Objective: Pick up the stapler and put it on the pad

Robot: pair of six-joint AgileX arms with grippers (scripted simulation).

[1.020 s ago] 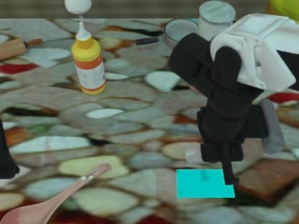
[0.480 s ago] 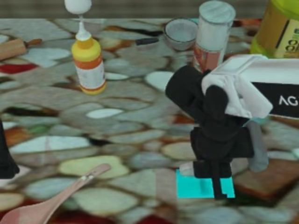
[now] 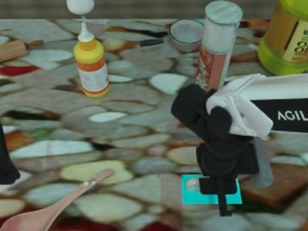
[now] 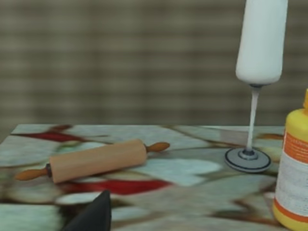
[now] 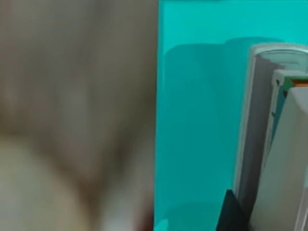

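My right gripper (image 3: 219, 186) hangs directly over the cyan pad (image 3: 188, 197) near the table's front right, shut on the stapler. One white rounded end of the stapler (image 3: 193, 184) sticks out to the left of the black fingers, above the pad's left part. In the right wrist view the stapler (image 5: 269, 144) lies close over the pad (image 5: 197, 120), with one black fingertip (image 5: 233, 214) against its side. My left gripper (image 3: 5, 166) is parked at the table's left edge, open, holding nothing; one fingertip (image 4: 95, 215) shows in its wrist view.
A yellow bottle (image 3: 91, 65), a white wine glass (image 3: 80, 6) and a rolling pin (image 3: 12, 49) stand at the back left. A bowl (image 3: 186, 32), a tall canister (image 3: 216, 43) and a yellow-green bottle (image 3: 286, 38) are at the back right. A pink wooden spoon (image 3: 57, 204) lies front left.
My right arm has come toward the table's front and down, carrying the stapler from behind the pad to over it. The canister and the yellow-green bottle are now uncovered. The left arm is still.
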